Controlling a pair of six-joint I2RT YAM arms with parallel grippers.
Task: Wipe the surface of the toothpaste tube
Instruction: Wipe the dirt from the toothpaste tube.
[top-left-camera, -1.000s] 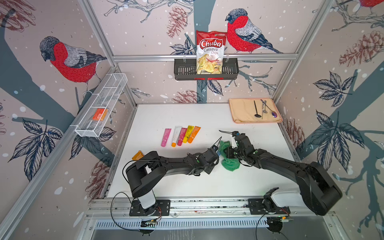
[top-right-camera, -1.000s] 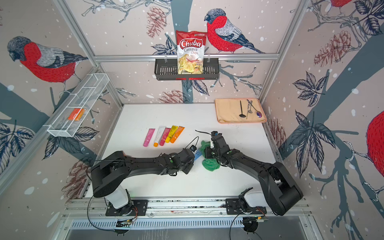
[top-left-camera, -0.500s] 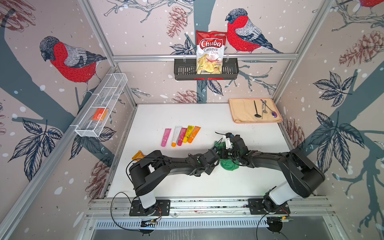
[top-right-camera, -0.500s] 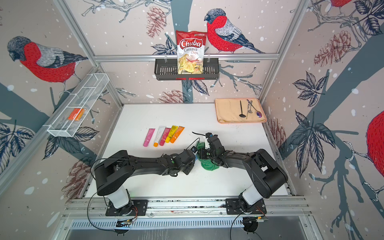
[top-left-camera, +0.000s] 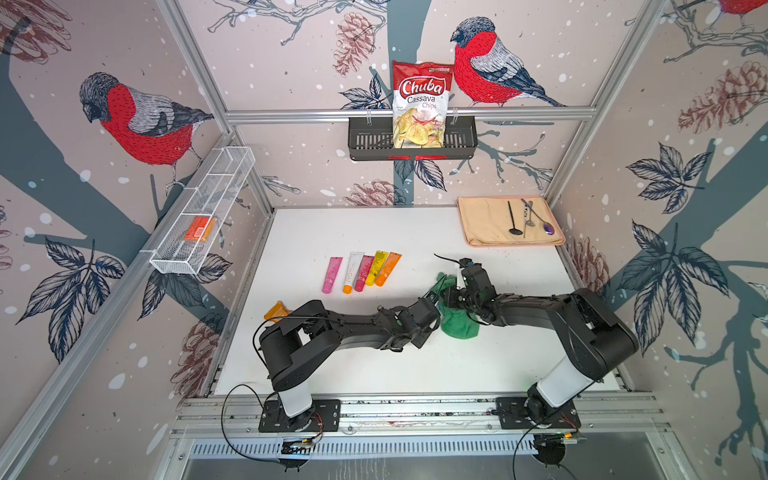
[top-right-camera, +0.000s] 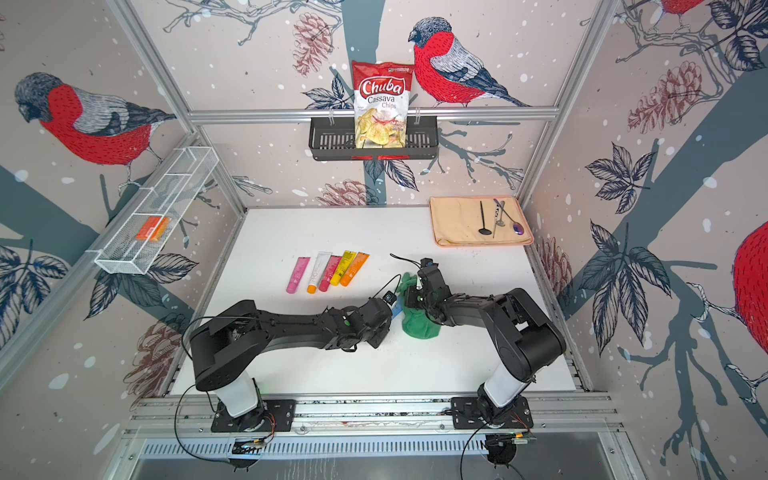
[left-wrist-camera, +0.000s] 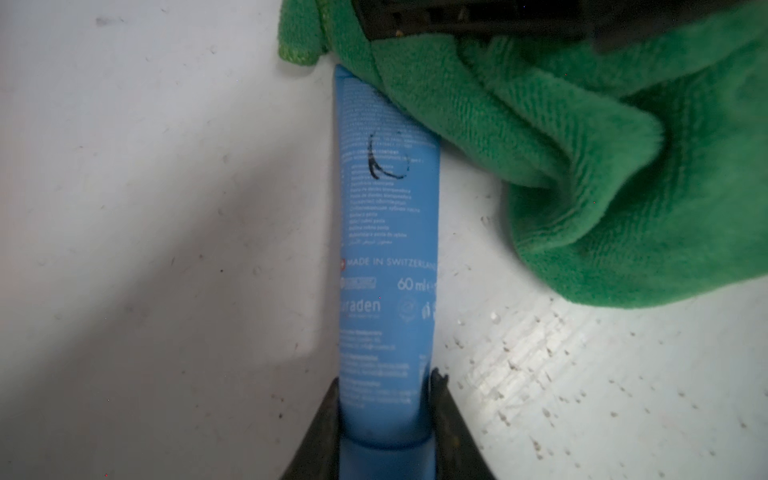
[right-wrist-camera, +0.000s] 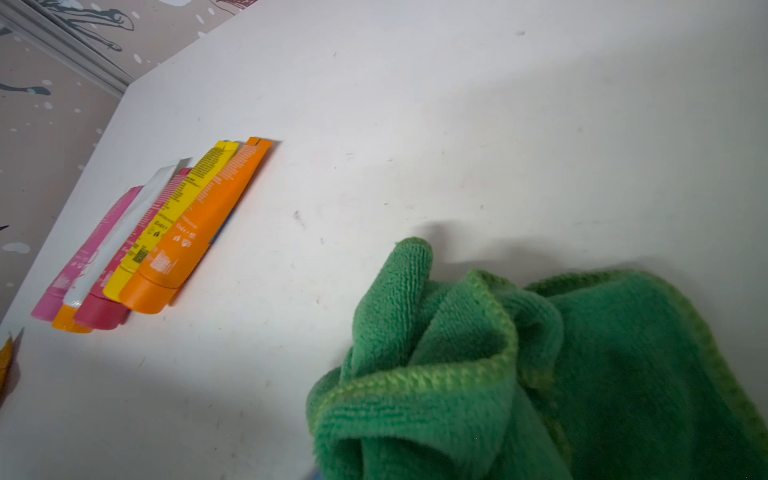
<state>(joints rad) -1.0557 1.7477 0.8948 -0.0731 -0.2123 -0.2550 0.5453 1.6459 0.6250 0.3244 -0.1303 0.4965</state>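
Observation:
A blue toothpaste tube lies on the white table with a black pen mark on its upper side. My left gripper is shut on its cap end, a finger on each side. A green cloth is draped over the tube's far end. In both top views the right gripper is shut on this cloth, close to the left gripper. A sliver of the tube shows beside the cloth. In the right wrist view the cloth hides the jaws.
Several coloured tubes lie in a row behind the left arm. An orange packet sits at the table's left edge. A beige towel with cutlery lies at the back right. A wire shelf and a chips bag hang on the walls.
The right gripper has shifted slightly left with the cloth, and the right arm's elbow has risen. The left arm holds the tube still.

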